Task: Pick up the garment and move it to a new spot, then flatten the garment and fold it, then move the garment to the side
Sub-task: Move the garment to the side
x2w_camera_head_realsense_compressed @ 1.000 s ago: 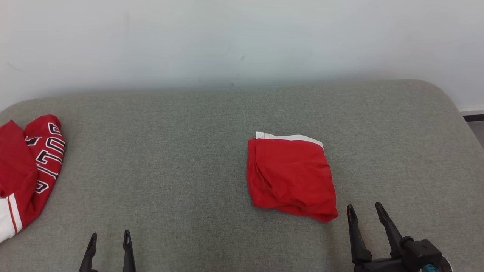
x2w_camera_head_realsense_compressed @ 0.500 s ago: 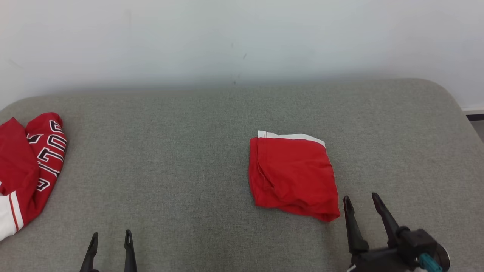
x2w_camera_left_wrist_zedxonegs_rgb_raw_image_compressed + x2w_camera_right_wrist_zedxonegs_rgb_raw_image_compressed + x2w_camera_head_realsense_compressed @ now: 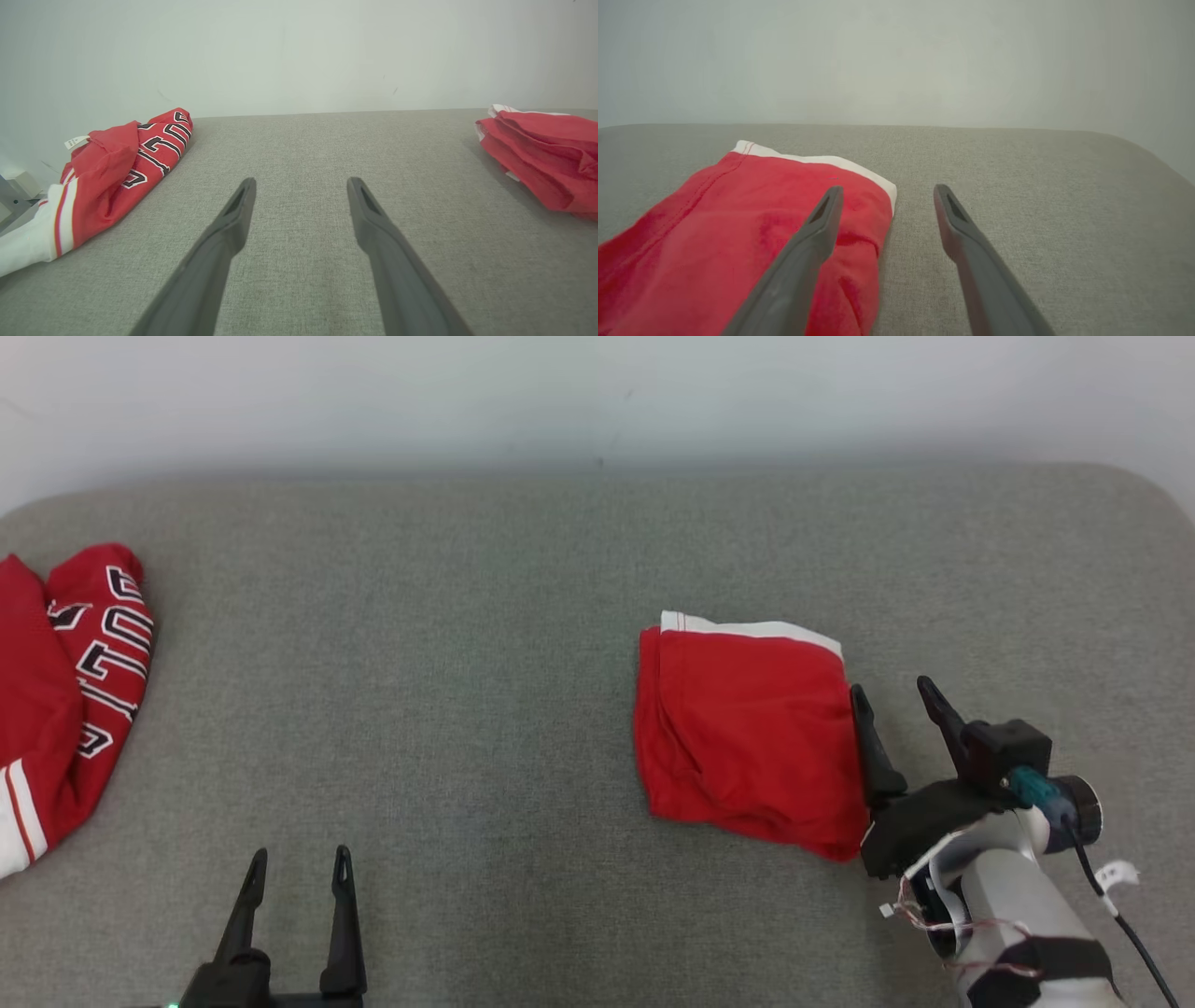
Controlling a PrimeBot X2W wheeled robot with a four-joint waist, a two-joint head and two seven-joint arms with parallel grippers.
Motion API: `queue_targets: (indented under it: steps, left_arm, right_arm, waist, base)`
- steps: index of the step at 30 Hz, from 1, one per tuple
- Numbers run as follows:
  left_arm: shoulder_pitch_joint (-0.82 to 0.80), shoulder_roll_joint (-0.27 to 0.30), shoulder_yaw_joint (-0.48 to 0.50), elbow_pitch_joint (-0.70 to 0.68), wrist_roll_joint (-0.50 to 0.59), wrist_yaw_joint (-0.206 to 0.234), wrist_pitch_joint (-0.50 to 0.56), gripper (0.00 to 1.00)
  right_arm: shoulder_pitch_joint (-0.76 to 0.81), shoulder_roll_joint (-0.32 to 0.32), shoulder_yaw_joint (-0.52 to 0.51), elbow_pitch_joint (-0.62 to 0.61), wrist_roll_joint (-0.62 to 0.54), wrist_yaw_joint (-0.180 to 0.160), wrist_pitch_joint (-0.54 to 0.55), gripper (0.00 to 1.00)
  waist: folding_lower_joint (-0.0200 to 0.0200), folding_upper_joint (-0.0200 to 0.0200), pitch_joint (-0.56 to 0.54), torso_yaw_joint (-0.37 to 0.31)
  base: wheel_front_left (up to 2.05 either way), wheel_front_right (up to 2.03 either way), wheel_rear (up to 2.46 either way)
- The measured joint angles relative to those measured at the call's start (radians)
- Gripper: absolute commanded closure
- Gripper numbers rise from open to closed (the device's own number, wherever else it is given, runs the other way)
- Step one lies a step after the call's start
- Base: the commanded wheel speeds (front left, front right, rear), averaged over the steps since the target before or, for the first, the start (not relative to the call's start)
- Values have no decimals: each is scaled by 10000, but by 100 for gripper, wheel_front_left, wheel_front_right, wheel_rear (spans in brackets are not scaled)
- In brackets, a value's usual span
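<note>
1. right pincer (image 3: 889, 687). Two long dark fingers on a black wrist block, carried by a pale forearm (image 3: 1008, 896) with a teal plug and a thin black cable. Fingers spread wide, nothing between them.

2. garment (image 3: 747, 728). Red cloth, folded into a rough square, with a white band along its far edge. It lies on the grey surface (image 3: 467, 663), immediately to the left of the right pincer. Its right-hand edge sits under that pincer's left finger. In the right wrist view this finger crosses the red cloth near the white-banded corner, while the other finger stands over bare grey fabric just beside the fold. Whether the finger touches the cloth cannot be told.

3. left pincer (image 3: 301, 851). Same dark two-finger build. Fingers spread apart, empty, tips over bare grey fabric. The garment lies well apart from it, ahead and to its right. In the left wrist view the red fold shows at the far right, beyond the right finger.

4. jersey (image 3: 65, 691). A second red piece with black letters outlined in white and a white panel with red stripes. It is bunched rather than folded, well to the left of the left pincer and somewhat ahead of it, at the surface's left end. A small white label (image 3: 76, 141) sticks out at its far end.

5. wall (image 3: 560, 392). Pale and plain, rising directly behind the surface, beyond both pincers' fingertips.
</note>
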Motion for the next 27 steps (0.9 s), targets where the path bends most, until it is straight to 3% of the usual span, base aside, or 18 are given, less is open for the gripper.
queue_targets:
  steps: [6, 12, 14, 20, 27]
  left_arm:
    - [-210, 0, -107, 19, -17, -21, 0, 0]
    - [-219, 0, -109, 31, -79, 27, 0, 0]
    - [-226, -2, -128, 56, -92, 27, 0, 0]
    - [-391, 0, -244, 40, -132, 29, 0, 0]
    - [-455, 4, -276, -288, -171, -2, 0, 0]
  right_arm:
    - [-1164, 79, 268, 2796, 583, 0, 33, 0]
    - [-1693, 249, 961, 4123, 1187, 0, -12, 0]
    - [-1831, 309, 1179, 4399, 1444, 0, -19, 98]
    - [-2282, 224, 1858, 4809, 1987, 0, 19, 100]
    - [-3705, -715, 2863, 4679, 1873, 0, 38, 100]
  waist:
    - [0, 0, 378, 321]
    - [0, 0, 535, 416]
    - [-1, -1, 536, 389]
    - [-1, -2, 553, 445]
    - [0, -1, 936, 410]
  base:
    - [0, 0, 0]
    - [0, 0, 0]
    - [0, 0, 0]
    - [0, 0, 0]
    - [0, 0, 0]
